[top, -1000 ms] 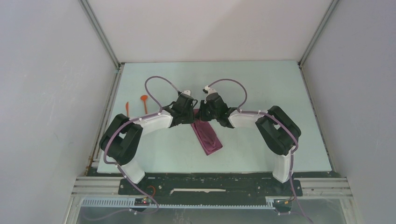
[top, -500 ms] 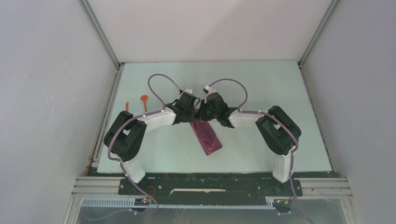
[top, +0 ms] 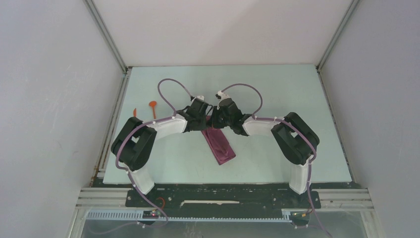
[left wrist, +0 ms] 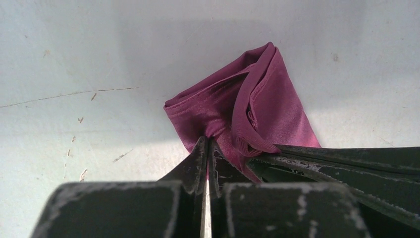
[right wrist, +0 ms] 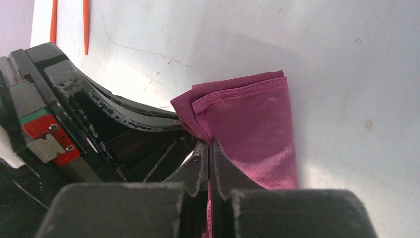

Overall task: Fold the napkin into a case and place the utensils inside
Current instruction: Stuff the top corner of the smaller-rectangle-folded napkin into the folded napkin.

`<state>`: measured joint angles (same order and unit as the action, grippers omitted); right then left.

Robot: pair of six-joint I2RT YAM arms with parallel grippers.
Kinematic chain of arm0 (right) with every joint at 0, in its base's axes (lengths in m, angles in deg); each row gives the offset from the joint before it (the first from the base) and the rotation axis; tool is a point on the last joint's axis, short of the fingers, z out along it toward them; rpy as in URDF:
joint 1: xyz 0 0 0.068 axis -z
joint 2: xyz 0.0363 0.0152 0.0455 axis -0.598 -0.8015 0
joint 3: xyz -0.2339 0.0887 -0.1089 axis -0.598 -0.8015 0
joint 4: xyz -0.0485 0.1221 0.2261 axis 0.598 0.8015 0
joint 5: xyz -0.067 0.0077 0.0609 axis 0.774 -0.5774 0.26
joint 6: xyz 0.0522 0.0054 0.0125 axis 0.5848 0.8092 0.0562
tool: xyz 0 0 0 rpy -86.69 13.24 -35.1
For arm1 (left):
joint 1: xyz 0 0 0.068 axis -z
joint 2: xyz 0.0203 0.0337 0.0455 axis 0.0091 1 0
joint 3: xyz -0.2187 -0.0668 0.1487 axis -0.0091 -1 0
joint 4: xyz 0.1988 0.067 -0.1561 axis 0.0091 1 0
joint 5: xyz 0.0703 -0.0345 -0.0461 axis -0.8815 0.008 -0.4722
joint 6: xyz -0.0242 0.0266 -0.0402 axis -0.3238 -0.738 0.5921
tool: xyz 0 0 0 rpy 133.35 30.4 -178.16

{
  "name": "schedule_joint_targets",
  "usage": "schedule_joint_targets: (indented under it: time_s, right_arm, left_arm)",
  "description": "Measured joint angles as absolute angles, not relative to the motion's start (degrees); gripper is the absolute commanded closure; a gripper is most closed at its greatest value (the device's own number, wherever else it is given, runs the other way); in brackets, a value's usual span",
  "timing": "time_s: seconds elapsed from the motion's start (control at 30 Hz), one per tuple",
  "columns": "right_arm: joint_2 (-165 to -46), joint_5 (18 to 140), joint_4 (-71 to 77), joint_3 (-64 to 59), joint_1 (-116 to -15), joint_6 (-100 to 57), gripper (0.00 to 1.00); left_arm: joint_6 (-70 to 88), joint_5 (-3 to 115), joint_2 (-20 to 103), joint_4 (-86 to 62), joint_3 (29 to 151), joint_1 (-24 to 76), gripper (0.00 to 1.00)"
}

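Between left fingers (left wrist: pixel 195 166) and right fingers (right wrist: pixel 221 169), both clamped on its far end, a glossy maroon napkin (top: pixel 220 145), narrow-folded.

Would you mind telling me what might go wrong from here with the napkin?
1. Both the left gripper and right gripper pinch the same end of the folded napkin, side by side; they may collide, or a pull may undo the folds.
2. The orange utensils lie far left; releasing to fetch them may let the folds slacken.
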<state>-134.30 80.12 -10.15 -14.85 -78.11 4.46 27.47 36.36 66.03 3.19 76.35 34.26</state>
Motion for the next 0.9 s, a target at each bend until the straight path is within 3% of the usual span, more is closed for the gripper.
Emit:
schedule_joint_targets:
  time_s: [0.9]
  right_arm:
    - [-134.36, 83.20, -6.52, -14.85, -80.86, 7.89, 1.00]
  left_arm:
    - [27.44, 34.33, 60.39, -3.30, 70.12, 34.35, 1.00]
